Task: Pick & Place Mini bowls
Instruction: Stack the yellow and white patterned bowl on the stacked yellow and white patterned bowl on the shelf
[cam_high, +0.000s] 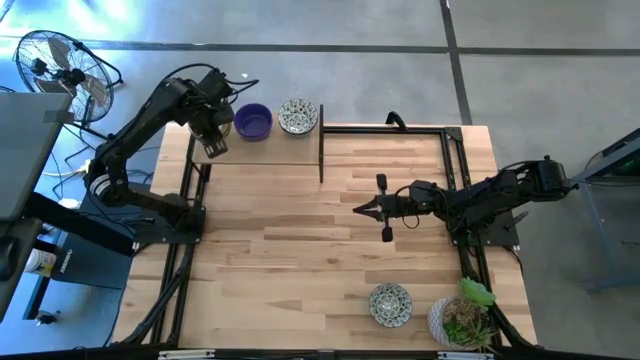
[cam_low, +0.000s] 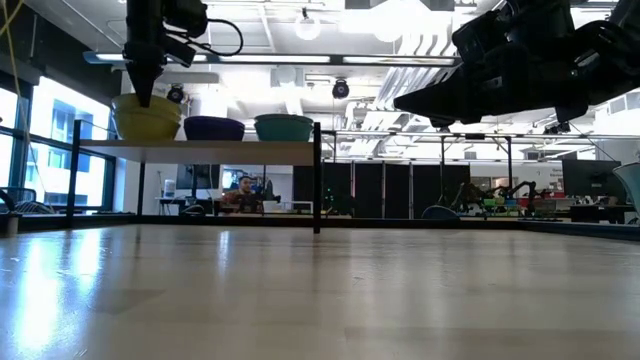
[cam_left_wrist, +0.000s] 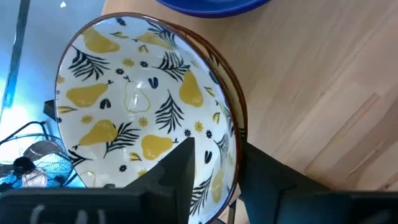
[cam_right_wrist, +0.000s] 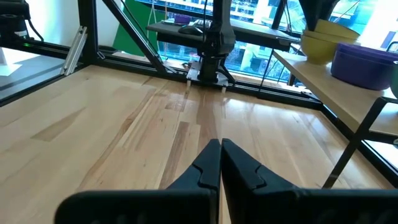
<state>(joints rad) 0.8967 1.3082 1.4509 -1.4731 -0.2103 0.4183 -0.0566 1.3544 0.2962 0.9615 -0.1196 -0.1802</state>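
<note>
A raised wooden shelf (cam_high: 265, 150) at the table's far left carries three mini bowls in a row: a yellow one with a white, pear-patterned inside (cam_left_wrist: 130, 106) (cam_low: 147, 117), a solid purple one (cam_high: 253, 121) (cam_low: 213, 128) and a floral one (cam_high: 298, 116) (cam_low: 284, 127). The yellow one is stacked in another bowl. My left gripper (cam_left_wrist: 217, 149) (cam_high: 212, 135) comes down on the pear-patterned bowl and is opening at its rim. Another floral bowl (cam_high: 390, 303) sits on the table near the near edge. My right gripper (cam_high: 360, 209) (cam_right_wrist: 221, 146) hovers shut over the table's middle and touches nothing. My left gripper is at the pear-patterned bowl's rim (cam_left_wrist: 231, 163), on the side away from the purple bowl. One finger (cam_left_wrist: 180, 171) is inside the bowl and the other (cam_left_wrist: 273, 180) outside. The fingers come from above, pointing down. The bowl stands upright in another bowl on the shelf (cam_low: 200, 150).
A white pot with a green plant (cam_high: 462, 320) stands at the near right corner, beside the floral bowl. A black frame (cam_high: 455, 160) runs along the table's edges, and the shelf's dark post (cam_low: 317, 175) stands mid-table. Bare wood lies between shelf and near edge. A fan (cam_high: 62, 60) stands off the table.
</note>
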